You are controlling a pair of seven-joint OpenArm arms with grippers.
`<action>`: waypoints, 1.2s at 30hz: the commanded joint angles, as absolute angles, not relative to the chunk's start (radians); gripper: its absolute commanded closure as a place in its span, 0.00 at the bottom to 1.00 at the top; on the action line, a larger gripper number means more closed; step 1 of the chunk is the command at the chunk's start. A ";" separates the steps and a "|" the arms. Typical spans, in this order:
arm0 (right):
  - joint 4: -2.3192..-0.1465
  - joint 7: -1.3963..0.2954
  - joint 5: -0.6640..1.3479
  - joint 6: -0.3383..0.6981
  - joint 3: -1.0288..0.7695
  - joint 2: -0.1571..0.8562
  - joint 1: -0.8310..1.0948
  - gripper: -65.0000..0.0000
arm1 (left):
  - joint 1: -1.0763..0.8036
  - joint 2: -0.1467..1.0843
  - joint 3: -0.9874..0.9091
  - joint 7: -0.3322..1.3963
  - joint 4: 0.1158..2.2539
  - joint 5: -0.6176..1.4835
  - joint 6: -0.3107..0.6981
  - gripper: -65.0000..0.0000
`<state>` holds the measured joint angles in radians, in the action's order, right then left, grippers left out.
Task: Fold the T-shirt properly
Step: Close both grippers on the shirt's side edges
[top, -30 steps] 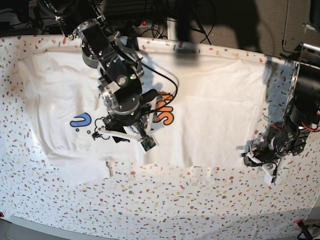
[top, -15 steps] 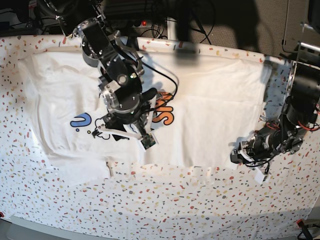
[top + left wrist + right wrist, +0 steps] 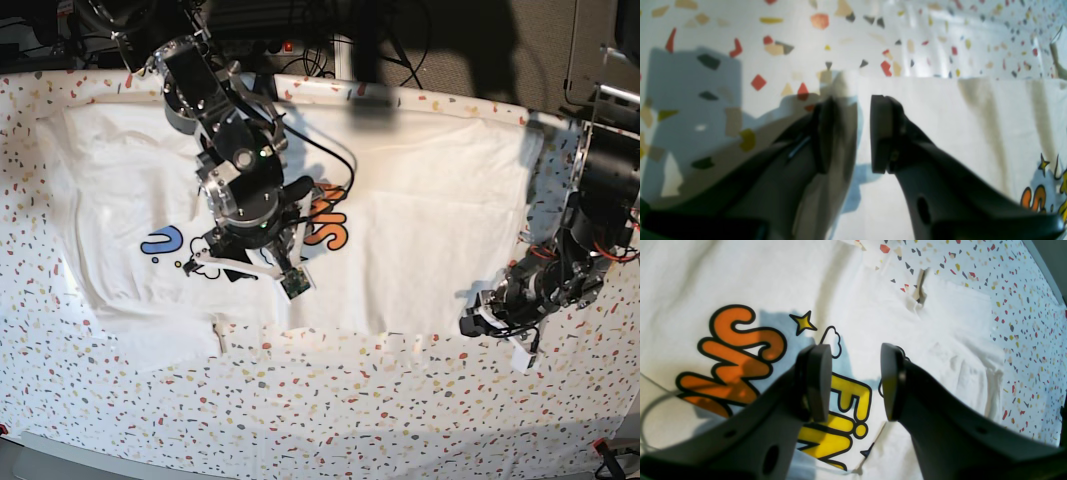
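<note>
Your left gripper [image 3: 846, 133], lower right of base view, parted at the T-shirt [image 3: 420, 220] hem corner, grasping nothing. Your right gripper [image 3: 855, 383] spread, empty, over the print.

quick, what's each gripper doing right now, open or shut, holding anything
Left gripper: open, at the corner of the T-shirt, nothing clamped.
Right gripper: open, empty, above the shirt's print.

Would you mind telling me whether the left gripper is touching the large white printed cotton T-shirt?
Cannot tell. In the left wrist view the open left gripper sits at the corner of the large white printed cotton T-shirt, but blur and shadow hide any contact or gap.
</note>
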<state>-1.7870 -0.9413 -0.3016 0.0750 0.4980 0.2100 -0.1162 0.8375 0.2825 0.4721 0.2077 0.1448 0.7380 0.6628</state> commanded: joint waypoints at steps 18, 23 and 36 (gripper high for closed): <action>-1.807 -0.921 -0.366 0.067 0.495 0.207 -0.136 0.62 | 0.828 0.292 0.470 0.017 0.160 0.654 0.603 1.00; -1.807 -0.868 -0.461 0.057 0.491 0.208 -0.136 0.62 | 0.834 0.292 0.470 -0.086 0.160 0.654 0.603 1.00; -1.693 -0.809 0.020 0.174 -0.121 0.215 -0.255 0.62 | 0.834 0.292 0.470 -0.079 0.160 0.654 0.603 1.00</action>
<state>-1.6768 -0.8192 0.0212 0.1757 -0.1284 0.2096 -0.2398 0.7952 0.2821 0.4721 -0.0502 0.1459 0.6422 0.5980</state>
